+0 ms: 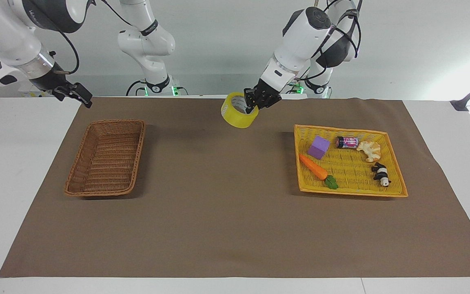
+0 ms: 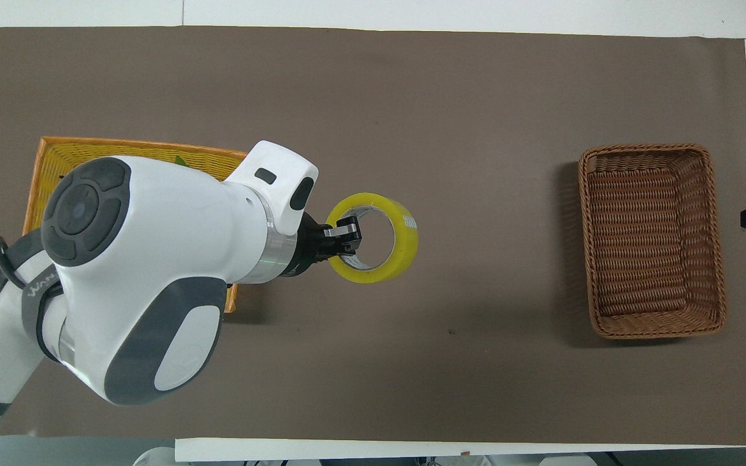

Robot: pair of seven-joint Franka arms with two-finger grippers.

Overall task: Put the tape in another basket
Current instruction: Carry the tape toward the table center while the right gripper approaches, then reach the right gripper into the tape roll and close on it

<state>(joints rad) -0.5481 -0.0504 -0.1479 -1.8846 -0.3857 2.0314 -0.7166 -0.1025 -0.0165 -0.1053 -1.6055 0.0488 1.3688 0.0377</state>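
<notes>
One roll is in the air: your left gripper is clamped on the wall of the tape, one finger inside the core and one outside, and the roll hangs tilted over the bare mat, between the tray and the basket and much closer to the tray. From overhead, the gripper bites the ring's near-arm edge while the rest of the tape juts out toward the basket.

Your right gripper waits with its fingers apart over the mat's edge just beside the basket's outer long side.

The basket sits empty and well apart from the tape, so most of the crossing is likely ahead.

Watch the grip. It holds only one side of a slick ring, so a quick swing could let the roll pivot or slip onto the mat, where it could roll off. Come in too low and the hanging edge may catch the basket's rim and shove it. Let go too early and the tape lands beside the basket, not in it. The waiting arm beside the basket is also a possible clash.
</notes>
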